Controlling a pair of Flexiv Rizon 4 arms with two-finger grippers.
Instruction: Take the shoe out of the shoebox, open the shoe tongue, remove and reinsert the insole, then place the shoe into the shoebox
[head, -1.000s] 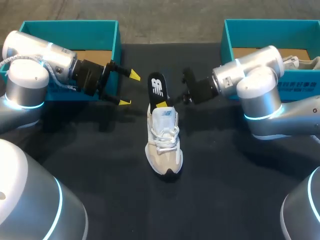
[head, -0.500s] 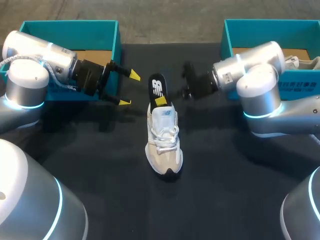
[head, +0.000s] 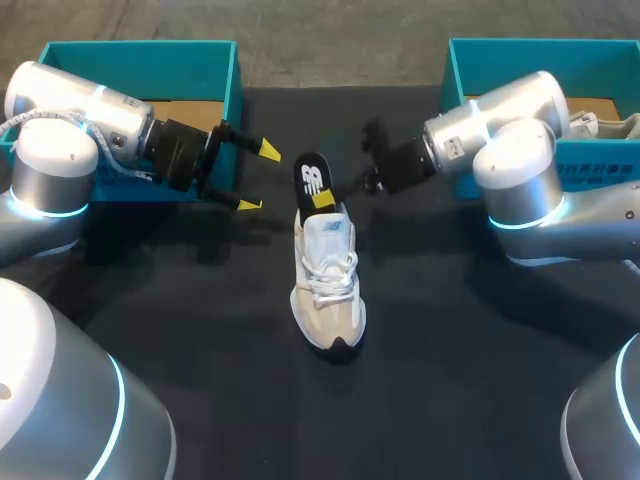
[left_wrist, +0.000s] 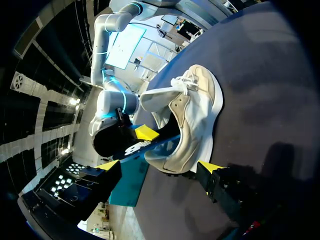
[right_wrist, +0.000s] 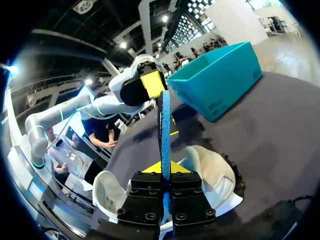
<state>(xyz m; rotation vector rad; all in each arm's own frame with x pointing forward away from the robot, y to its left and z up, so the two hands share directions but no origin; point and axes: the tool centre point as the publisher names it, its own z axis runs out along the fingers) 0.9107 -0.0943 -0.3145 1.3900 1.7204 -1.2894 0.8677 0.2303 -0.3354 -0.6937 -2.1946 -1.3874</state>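
Left shoebox (head: 200, 58), teal with a brown floor, sits at the far left of the table (head: 200, 330) (black cloth over it). The left arm (head: 90, 125) lies across the box's front and hides part of it. Left jaws are spread wide with nothing in them, and their yellow fingertips (head: 268, 150) point at the heel end of the shoe (head: 328, 285), apart from it. The pale shoe stands on its sole mid-table, toe toward the near edge. The black insole (head: 313, 178) sticks up out of its heel opening, leaning toward the far edge, lower end at the collar. Right jaws are clamped on the insole, one finger on each flat face, low down near the shoe. The right arm (head: 500, 140) comes in over the front corner of the right shoebox (head: 540, 55), also teal, at the far right. Something pale (head: 600, 125) lies in that box, mostly hidden.
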